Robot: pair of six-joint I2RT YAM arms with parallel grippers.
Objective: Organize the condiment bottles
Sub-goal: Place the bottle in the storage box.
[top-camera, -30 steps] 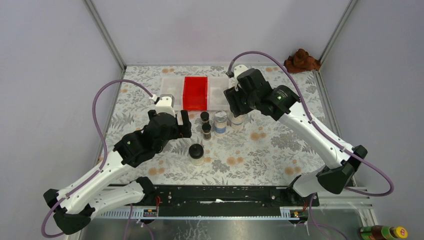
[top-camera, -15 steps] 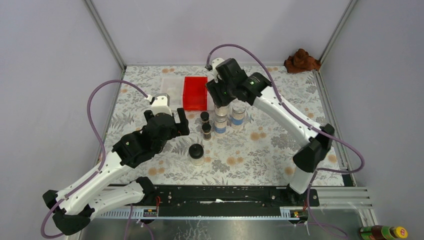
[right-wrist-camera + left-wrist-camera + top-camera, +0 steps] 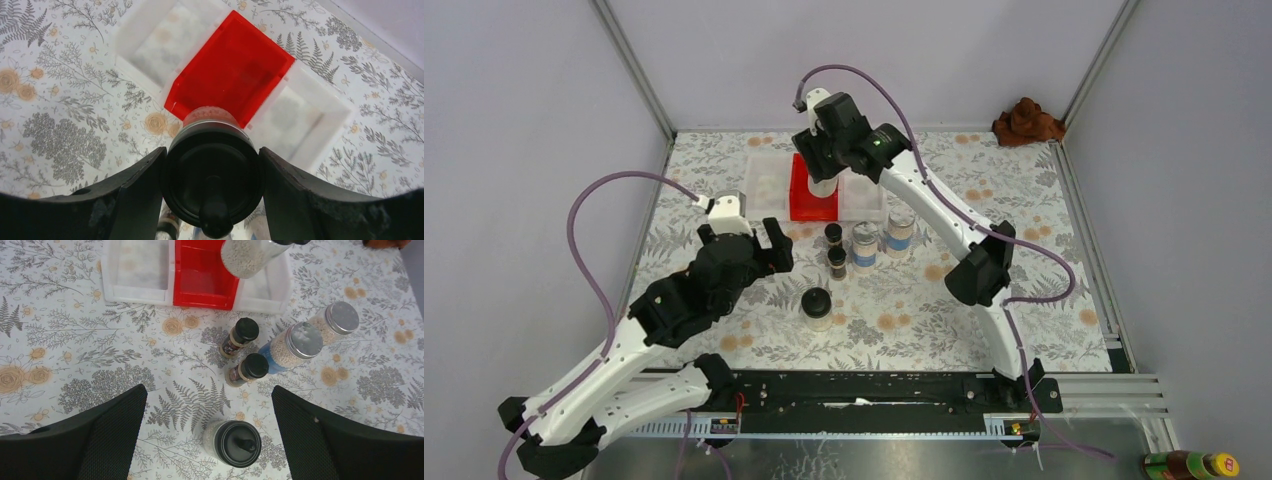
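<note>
My right gripper [image 3: 824,172] is shut on a clear jar with a black domed cap [image 3: 212,180] and holds it in the air over the red bin [image 3: 235,65]. The jar's grain-filled body shows in the left wrist view [image 3: 247,255]. My left gripper [image 3: 209,390] is open and empty, high above the second clear black-capped jar [image 3: 236,443], which stands on the table [image 3: 817,307]. Two slim dark-brown jars [image 3: 240,336] [image 3: 247,370] stand behind it. Two silver-lidded blue-label jars [image 3: 295,345] [image 3: 335,322] stand to their right.
The red bin [image 3: 814,200] sits between two white bins [image 3: 764,180] [image 3: 864,197] at the back of the floral table. A brown cloth lump [image 3: 1027,122] lies in the back right corner. A yellow-capped green-label bottle [image 3: 1189,465] lies off the table, front right.
My right arm has swung left and back with the clear jar, from beside the silver-lidded jars to over the red bin. My left gripper has drifted slightly left and stayed open.
</note>
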